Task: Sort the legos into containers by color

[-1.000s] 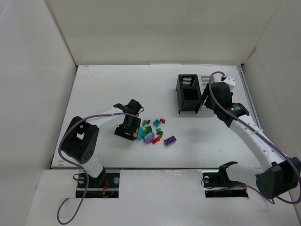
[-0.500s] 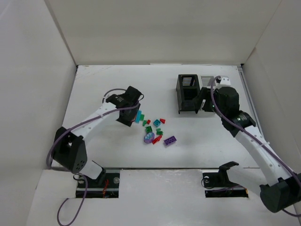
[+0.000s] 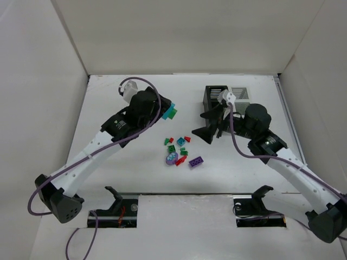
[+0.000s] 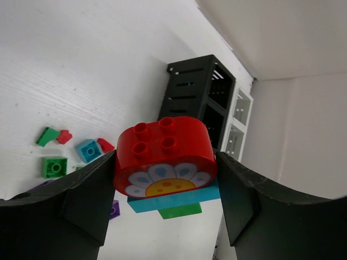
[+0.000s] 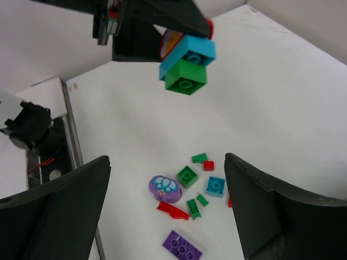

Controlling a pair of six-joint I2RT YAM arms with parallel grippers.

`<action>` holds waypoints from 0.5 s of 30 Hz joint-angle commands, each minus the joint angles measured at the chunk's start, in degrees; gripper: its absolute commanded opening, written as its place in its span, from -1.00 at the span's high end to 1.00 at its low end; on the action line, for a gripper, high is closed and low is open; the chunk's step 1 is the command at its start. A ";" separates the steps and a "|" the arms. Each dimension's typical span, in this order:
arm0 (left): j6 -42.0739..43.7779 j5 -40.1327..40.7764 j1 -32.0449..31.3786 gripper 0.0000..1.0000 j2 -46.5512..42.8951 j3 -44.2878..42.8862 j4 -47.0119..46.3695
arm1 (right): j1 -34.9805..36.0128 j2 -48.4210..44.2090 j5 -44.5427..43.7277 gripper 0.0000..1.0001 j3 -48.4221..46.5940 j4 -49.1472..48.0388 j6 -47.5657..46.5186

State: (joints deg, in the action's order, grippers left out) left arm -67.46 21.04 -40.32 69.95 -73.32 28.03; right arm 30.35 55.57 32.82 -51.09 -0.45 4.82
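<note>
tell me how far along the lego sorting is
Done: no brick shows in the black bin or white bin. In hand: the left gripper holds a red, teal and green stack above the table; the right gripper is open, empty. Left: the loose bricks on the table.

A three-brick plastic stack [image 3: 171,112], made of a rounded red flower-printed brick, then a teal one, then a green one, hangs above the table left of the black slatted open-top bin [image 3: 216,103], pinched in the left gripper [image 4: 165,173]. A white slatted bin [image 3: 242,93] joins the black bin's right side. Loose small bricks [image 3: 181,151] in green, teal, red and purple lie scattered on the near-left side of the black bin.
</note>
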 commanded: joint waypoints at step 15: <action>6.20 -3.20 -3.28 0.40 -5.97 4.15 -14.67 | 7.80 13.42 -5.22 -0.90 -10.61 -13.09 1.60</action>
State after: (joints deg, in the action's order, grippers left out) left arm -61.91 18.17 -42.96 65.91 -69.36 18.28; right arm 37.47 68.03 28.95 -58.46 -8.27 4.75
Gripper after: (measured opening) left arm 0.646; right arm 0.950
